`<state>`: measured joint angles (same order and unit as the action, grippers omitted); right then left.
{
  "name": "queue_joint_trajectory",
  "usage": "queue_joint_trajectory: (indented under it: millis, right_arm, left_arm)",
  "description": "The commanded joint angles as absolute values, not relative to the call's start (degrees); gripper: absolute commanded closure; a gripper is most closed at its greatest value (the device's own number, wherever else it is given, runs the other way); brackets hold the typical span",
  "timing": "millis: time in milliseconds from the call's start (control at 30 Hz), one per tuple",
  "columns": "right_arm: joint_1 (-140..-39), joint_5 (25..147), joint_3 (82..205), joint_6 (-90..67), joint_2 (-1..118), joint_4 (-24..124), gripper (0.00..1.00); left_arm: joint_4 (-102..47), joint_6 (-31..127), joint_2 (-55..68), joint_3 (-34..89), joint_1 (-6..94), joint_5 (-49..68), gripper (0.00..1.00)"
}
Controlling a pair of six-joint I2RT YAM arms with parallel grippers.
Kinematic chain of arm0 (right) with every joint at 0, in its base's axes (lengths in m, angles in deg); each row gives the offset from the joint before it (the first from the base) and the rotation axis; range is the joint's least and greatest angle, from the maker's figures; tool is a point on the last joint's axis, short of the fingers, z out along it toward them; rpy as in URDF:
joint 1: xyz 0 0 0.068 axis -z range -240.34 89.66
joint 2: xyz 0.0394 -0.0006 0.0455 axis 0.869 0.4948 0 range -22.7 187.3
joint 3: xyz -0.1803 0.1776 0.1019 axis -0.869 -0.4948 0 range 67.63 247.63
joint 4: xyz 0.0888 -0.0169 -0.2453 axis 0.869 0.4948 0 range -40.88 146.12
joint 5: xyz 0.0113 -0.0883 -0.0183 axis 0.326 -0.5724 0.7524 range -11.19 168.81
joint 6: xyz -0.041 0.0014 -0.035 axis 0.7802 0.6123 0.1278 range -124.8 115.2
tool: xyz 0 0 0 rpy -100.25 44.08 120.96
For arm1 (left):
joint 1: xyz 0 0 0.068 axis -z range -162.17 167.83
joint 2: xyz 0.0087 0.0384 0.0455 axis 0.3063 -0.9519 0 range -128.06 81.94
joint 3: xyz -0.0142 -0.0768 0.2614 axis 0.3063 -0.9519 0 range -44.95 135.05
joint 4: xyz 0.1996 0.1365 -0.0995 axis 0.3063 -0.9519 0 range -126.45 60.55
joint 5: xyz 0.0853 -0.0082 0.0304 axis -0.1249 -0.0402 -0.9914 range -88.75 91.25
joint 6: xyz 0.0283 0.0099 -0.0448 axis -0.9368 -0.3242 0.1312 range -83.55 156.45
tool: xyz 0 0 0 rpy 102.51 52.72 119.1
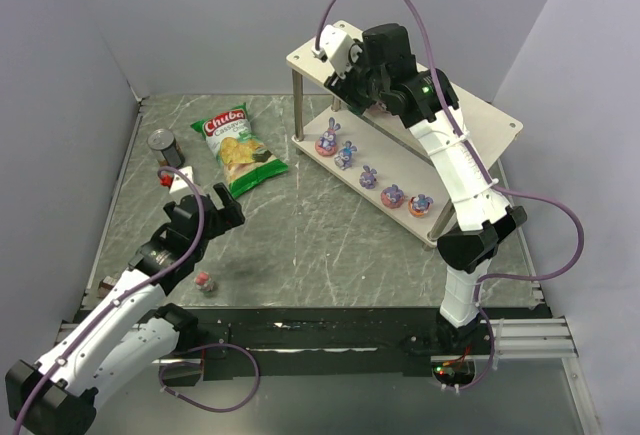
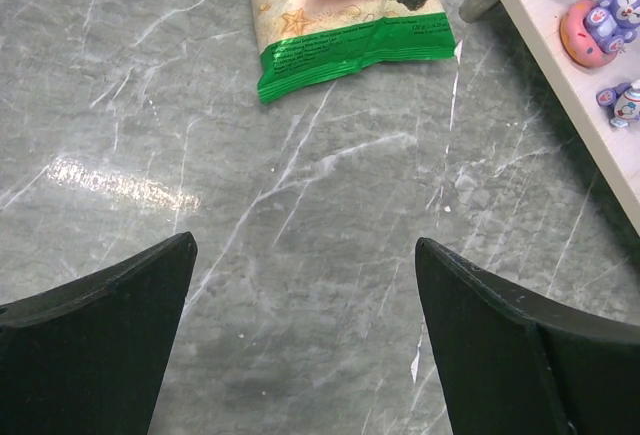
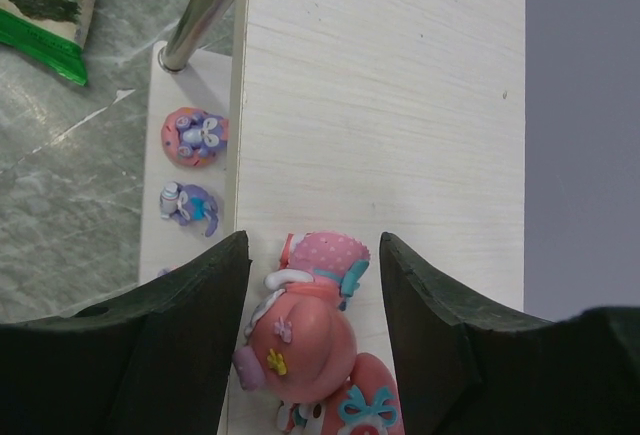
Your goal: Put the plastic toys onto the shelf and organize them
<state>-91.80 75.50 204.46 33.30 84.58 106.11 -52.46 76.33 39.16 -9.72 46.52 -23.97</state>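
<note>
Grey marble table (image 1: 330, 245); shelf (image 1: 500, 120) at 2 o'clock. My right gripper (image 3: 312, 245) sits half-open astride pink toy (image 3: 300, 345) on the top board; grip unclear. Left gripper (image 2: 302, 245) wide, empty. Toy looks light, glossy, slippery: pinch its waist.

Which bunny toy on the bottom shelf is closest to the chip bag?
The purple bunny at the left end of the lower row on the shelf, on a round pink base by the corner post. The other four stand farther from the chip bag.

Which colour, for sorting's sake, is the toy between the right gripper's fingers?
Pink toy; clearest in right wrist view.
</note>
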Motion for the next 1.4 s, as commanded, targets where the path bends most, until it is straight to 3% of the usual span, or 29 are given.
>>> queue_joint_trajectory:
  millis: [0,400,867,1367]
  right_arm:
    - [-91.37,76.52,205.96,32.02,84.09,103.35,0.36]
    - [-91.45,76.35,204.47,32.11,82.51,102.21,0.3]
    - [-91.37,80.83,203.33,30.7,79.43,100.54,0.27]
    - [-91.37,79.77,201.13,24.83,74.33,94.04,0.27]
  left_arm:
    - [-50.2,76.44,40.54,-10.14,46.4,-22.75,0.04]
    - [-42.29,70.03,39.84,-8.65,46.4,-17.22,0.04]
    - [-29.9,61.85,29.13,2.41,46.4,-7.02,0.04]
    - [-11.53,61.33,15.42,13.58,47.54,14.33,0.04]
